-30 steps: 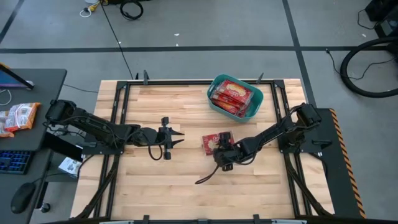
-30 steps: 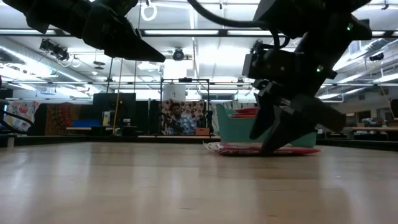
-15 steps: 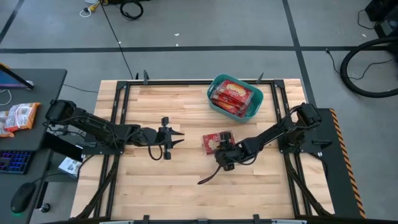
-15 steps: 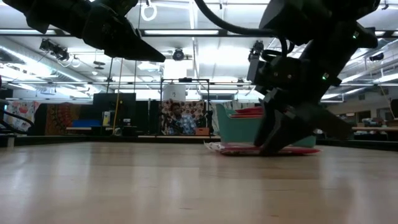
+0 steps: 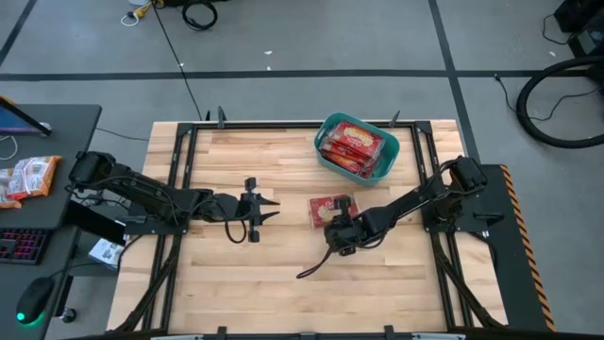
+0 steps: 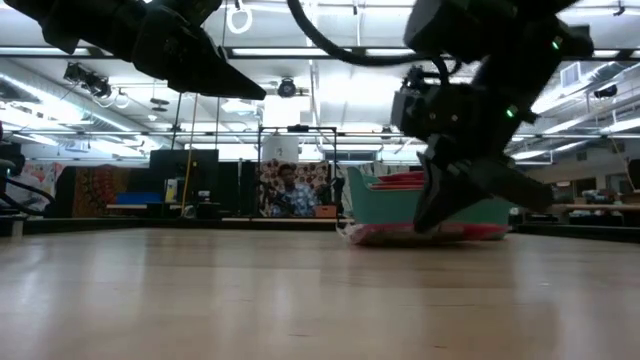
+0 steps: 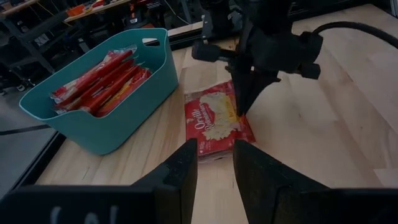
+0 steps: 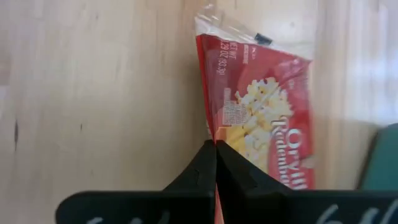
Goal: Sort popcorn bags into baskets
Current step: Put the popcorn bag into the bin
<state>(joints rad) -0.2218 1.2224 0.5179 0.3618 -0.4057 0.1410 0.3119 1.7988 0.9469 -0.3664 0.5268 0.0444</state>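
One red popcorn bag [image 5: 327,206] lies flat on the wooden table, right of centre, also seen as the bag [image 7: 213,122]. My right gripper [image 5: 333,224] reaches it from the near right and is shut on its near edge. The teal basket [image 5: 323,151] stands at the far right with several red bags [image 5: 355,144] inside. My left gripper [image 5: 274,210] hovers open above the table's middle, level, pointing at the bag, a short way left of it, touching nothing. My right gripper pinches the bag's near long edge [image 8: 210,132] between its two fingertips [image 8: 205,158], about midway along that edge. The fingers slant down from the table's near right side [image 7: 241,102]. The bag rests on the table, its far part flat [image 6: 470,234].
Black frame rails [image 5: 179,189] run along the table's left and right sides. A loose black cable [image 5: 311,269] sticks out from my right arm in the air above the near table. A side desk at the left holds orange-and-white snack packets [image 5: 28,178] and a keyboard [image 5: 19,246].
My right gripper has shut: its fingers stood wide on the bag a second ago and now meet on its near edge. The hand has tipped slightly. In the low view the bag now looks thicker and a little shorter.
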